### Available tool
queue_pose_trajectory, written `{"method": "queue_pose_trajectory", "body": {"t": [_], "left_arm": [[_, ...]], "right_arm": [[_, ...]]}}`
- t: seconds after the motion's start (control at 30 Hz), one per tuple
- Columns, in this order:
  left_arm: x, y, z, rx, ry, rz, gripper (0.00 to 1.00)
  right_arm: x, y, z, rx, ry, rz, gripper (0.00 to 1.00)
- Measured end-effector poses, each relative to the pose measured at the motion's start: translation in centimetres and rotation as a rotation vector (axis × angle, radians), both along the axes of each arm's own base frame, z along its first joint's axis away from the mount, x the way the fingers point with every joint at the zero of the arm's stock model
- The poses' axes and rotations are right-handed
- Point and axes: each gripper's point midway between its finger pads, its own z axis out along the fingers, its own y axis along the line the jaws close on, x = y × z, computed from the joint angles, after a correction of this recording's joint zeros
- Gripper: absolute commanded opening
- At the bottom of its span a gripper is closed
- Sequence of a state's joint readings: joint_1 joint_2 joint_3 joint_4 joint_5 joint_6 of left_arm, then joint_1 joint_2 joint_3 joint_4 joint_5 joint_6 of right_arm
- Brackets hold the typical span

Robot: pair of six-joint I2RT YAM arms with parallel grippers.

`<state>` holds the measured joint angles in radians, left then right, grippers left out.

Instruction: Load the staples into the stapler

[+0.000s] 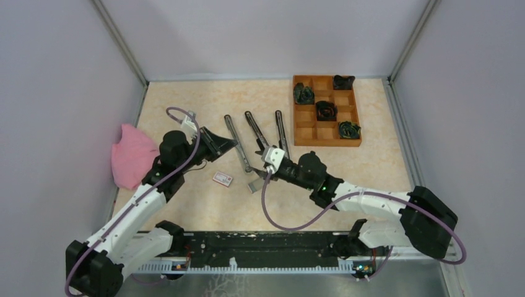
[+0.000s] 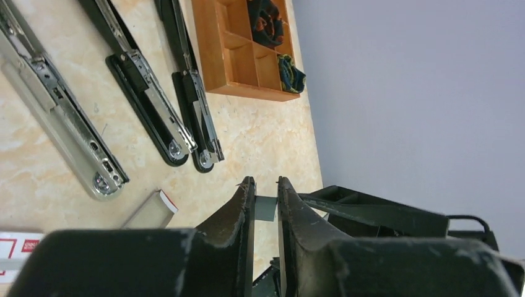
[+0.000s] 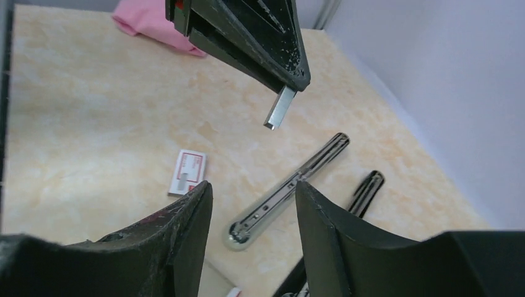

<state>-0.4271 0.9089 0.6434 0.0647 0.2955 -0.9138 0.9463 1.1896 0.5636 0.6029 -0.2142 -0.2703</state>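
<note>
My left gripper [image 1: 230, 146] is shut on a short silvery strip of staples [image 2: 266, 209], held in the air above the table. From the right wrist view the strip [image 3: 280, 108] sticks out below the left gripper's tips [image 3: 293, 79]. The open silver stapler [image 1: 237, 143] lies flat just beside the left gripper; it also shows under my right gripper [image 3: 286, 190]. The white-and-red staple box [image 1: 222, 179] lies on the table, and its grey inner sleeve [image 2: 148, 210] lies near it. My right gripper [image 3: 254, 185] is open and empty, high over the stapler's near end.
Two black staplers [image 1: 257, 136] [image 1: 282, 132] lie open to the right of the silver one. A wooden compartment tray [image 1: 297, 117] with dark items stands at the back right. A pink cloth [image 1: 131, 154] lies at the left wall.
</note>
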Motion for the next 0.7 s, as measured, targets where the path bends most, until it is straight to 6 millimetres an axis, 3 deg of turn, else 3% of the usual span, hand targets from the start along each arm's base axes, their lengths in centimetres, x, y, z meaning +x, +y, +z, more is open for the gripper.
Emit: {"method": "queue_pose_trajectory", "body": {"t": [0.33, 0.7], "left_arm": [[0.4, -0.2, -0.8, -0.034, 0.09, 0.083, 0.19], [0.8, -0.1, -0.5, -0.078, 0.136, 0.135, 0.19]], "right_arm": [[1.8, 1.1, 0.2, -0.07, -0.439, -0.106, 0.51], [2.3, 2.1, 1.9, -0.034, -0.68, -0.2, 0.49]]}}
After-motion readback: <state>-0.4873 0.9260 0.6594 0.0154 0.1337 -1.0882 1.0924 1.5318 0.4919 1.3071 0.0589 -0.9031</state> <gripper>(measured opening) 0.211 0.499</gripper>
